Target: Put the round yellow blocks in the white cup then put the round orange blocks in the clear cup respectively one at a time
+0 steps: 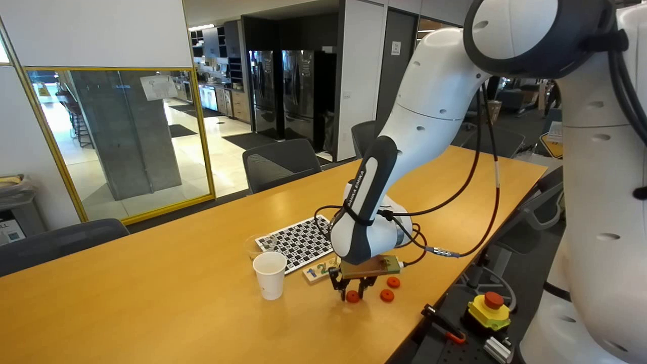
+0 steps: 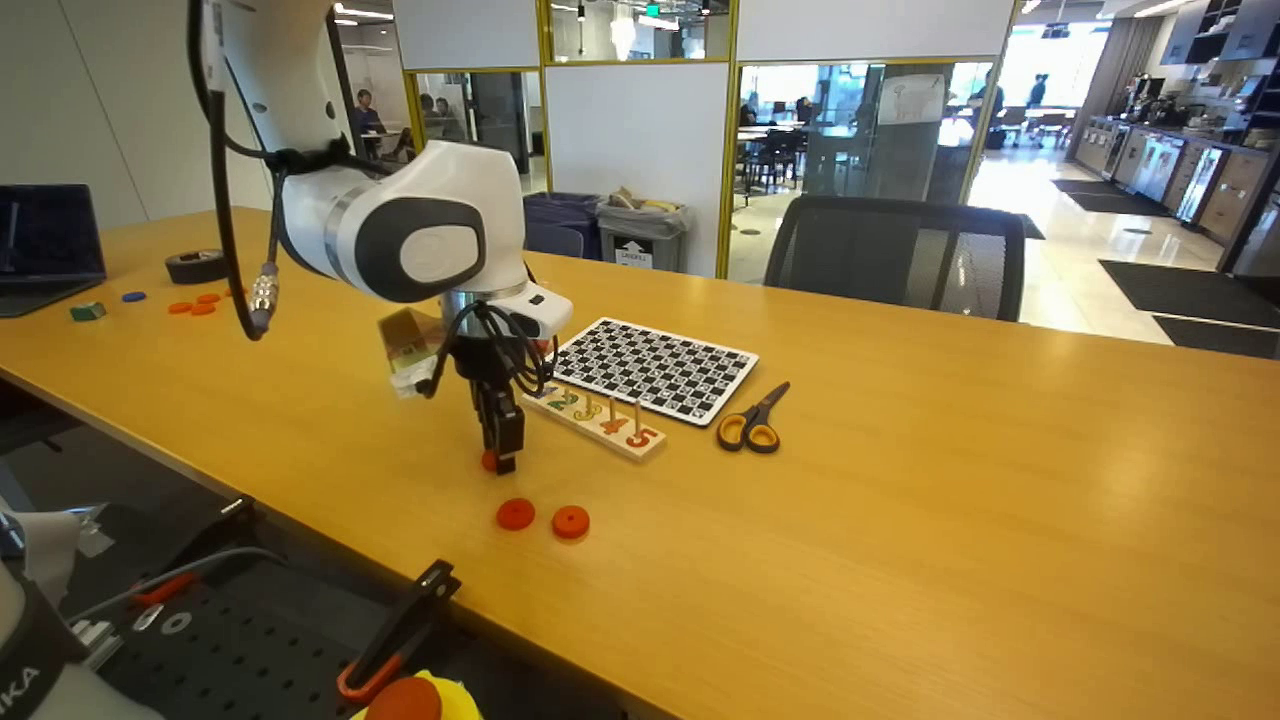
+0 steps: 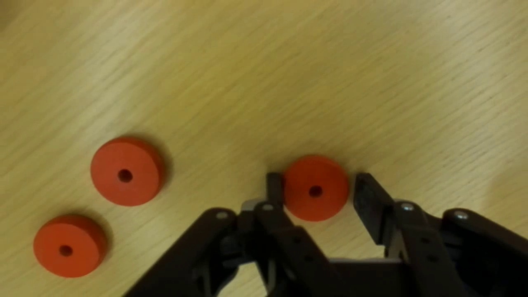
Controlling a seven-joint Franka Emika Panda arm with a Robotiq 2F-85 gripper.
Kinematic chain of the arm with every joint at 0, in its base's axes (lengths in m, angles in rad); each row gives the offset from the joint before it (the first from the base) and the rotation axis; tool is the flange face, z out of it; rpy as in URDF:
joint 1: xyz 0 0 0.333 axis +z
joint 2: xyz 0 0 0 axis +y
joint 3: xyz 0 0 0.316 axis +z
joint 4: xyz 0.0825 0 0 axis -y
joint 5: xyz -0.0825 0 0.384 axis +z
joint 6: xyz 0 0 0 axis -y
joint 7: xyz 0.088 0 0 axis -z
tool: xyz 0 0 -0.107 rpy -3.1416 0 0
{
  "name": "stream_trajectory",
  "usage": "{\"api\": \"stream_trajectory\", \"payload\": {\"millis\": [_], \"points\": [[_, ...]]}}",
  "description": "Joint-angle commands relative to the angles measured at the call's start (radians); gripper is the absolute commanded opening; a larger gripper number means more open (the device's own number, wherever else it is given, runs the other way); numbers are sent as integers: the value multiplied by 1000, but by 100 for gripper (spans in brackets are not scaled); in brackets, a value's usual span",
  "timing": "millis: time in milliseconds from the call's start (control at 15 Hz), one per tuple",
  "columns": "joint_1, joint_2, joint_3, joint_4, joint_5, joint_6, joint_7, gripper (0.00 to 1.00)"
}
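My gripper (image 3: 318,187) is low over the table, its fingers on either side of a round orange block (image 3: 315,171). The left pad touches or nearly touches the block; a narrow gap shows beside the right pad (image 3: 369,202). That block lies flat. Two more round orange blocks, one (image 3: 123,154) nearer and one (image 3: 68,266) farther, lie to the left in the wrist view. The white cup (image 1: 270,278) stands upright in an exterior view, with the clear cup (image 1: 252,242) partly hidden behind it. Round yellow blocks are hidden or out of view.
Close to the gripper lie a wooden number strip (image 2: 610,425) and a checkered board (image 2: 650,365). Scissors (image 2: 755,425) rest past the board. Several orange pieces (image 2: 203,308), black tape (image 2: 197,265) and a laptop (image 2: 45,240) are farther along. A clamp (image 2: 400,625) grips the table edge.
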Motion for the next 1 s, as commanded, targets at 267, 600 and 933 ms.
{"api": "stream_trajectory", "payload": {"millis": [267, 600, 933], "points": [[22, -78, -16, -24, -28, 22, 77, 18], [122, -142, -116, -4, -142, 115, 190, 17], [230, -147, -194, 82, -223, 157, 304, 17]]}}
